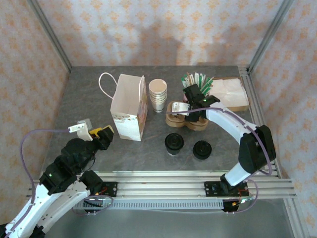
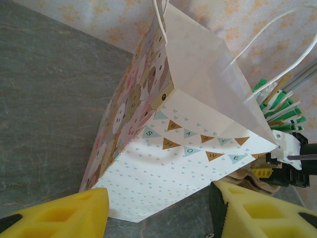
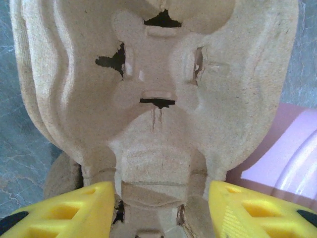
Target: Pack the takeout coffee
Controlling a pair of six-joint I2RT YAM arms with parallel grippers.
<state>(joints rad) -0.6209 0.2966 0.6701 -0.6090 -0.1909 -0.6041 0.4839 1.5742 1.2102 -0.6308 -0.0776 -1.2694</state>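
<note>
The coffee (image 1: 174,143) seems to be the left of two black-topped rounds near the middle of the table's near edge. It looks the taller of the two and stands upright, lid up, so its long axis is vertical. The lower round just to its right looks like the loose lids (image 1: 202,149), though from above I cannot tell them apart for certain.

The right gripper (image 3: 158,191) is over the pulp carrier (image 1: 198,123), toward the middle of the table. Its yellow fingers are half spread either side of the carrier's centre rib, and whether they pinch it I cannot tell. From there the coffee lies toward the near edge and a little left, near by.

The left gripper (image 1: 102,132) is near the near-left corner, half open and holding nothing, just beside the near end of the bag (image 1: 129,106). The coffee is well apart from it to the right, with the bag's corner partly between them. So the right arm is the nearer, and I judge a top-down reach suits an upright cup.

The bag's narrow dotted side carries bunting (image 2: 193,144) reading "BABY" over "SHOWE", the last letter lost at the fold. Lidless cups (image 1: 158,94) stand just beyond the bag's far right side.
</note>
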